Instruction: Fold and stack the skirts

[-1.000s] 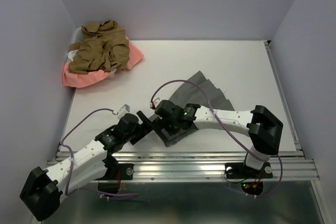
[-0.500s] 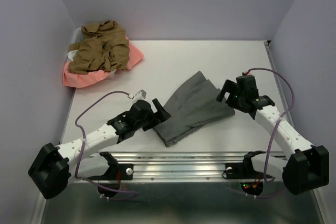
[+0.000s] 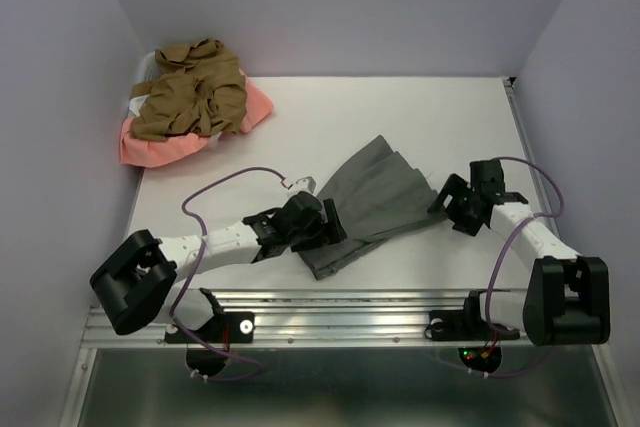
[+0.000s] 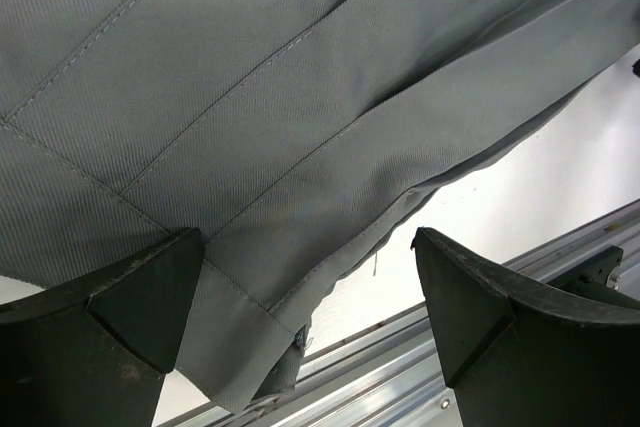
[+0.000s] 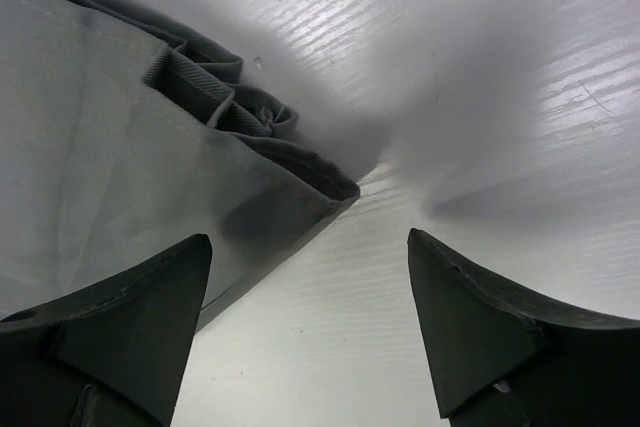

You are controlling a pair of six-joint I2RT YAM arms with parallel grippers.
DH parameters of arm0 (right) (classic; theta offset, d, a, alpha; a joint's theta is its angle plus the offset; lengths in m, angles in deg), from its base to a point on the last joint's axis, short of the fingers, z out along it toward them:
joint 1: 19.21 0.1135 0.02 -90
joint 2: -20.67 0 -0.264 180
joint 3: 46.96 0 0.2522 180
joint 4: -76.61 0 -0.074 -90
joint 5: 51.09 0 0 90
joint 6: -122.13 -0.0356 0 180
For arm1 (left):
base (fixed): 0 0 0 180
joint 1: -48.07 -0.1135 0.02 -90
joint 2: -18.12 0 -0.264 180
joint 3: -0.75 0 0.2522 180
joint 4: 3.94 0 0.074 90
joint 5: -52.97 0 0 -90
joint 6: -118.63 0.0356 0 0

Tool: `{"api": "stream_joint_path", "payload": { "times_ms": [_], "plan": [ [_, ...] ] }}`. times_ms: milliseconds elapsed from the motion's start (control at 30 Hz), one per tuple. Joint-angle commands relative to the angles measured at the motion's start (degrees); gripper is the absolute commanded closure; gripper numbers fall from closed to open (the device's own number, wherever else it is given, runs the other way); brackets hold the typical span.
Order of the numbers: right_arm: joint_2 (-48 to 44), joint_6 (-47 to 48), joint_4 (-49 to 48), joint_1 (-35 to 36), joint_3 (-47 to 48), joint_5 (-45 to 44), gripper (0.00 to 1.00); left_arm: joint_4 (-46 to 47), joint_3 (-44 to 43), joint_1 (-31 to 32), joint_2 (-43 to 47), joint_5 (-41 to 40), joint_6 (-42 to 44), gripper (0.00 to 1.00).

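The grey skirt (image 3: 372,199) lies folded on the white table (image 3: 400,117), waistband end near the front edge. My left gripper (image 3: 325,225) is open over its left front part; in the left wrist view (image 4: 310,277) the grey cloth (image 4: 300,97), white table and metal rail show between the fingers. My right gripper (image 3: 450,205) is open just beside the skirt's right corner; the right wrist view (image 5: 310,277) shows that corner (image 5: 150,167) by the left finger. The tan-brown skirt (image 3: 190,92) lies crumpled on the salmon-pink skirt (image 3: 160,147) at the far left.
A white basket (image 3: 140,97) peeks out under the pile at the back left. The metal rail (image 3: 350,312) runs along the table's front edge. Purple walls close the left, back and right sides.
My left gripper has moved right onto the skirt's left front part. My right arm swung from the skirt's front end out to the right and now sits low beside its right corner.
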Motion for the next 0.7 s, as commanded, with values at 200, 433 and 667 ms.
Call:
{"api": "stream_joint_path", "payload": {
  "times_ms": [200,433,667],
  "plan": [
    [-0.1,-1.0,-13.0,-1.1,-2.9,4.8,0.40,2.2,1.7,0.2,3.4,0.0,1.7,0.01],
    [0.0,-0.2,-14.9,-1.1,-0.6,3.2,0.77,2.8,2.5,0.2,3.3,0.4,1.7,0.01],
    [1.6,1.3,-16.8,-1.1,3.3,3.1,0.89,2.9,3.1,0.2,3.0,0.9,1.9,0.01]
  ]
}}
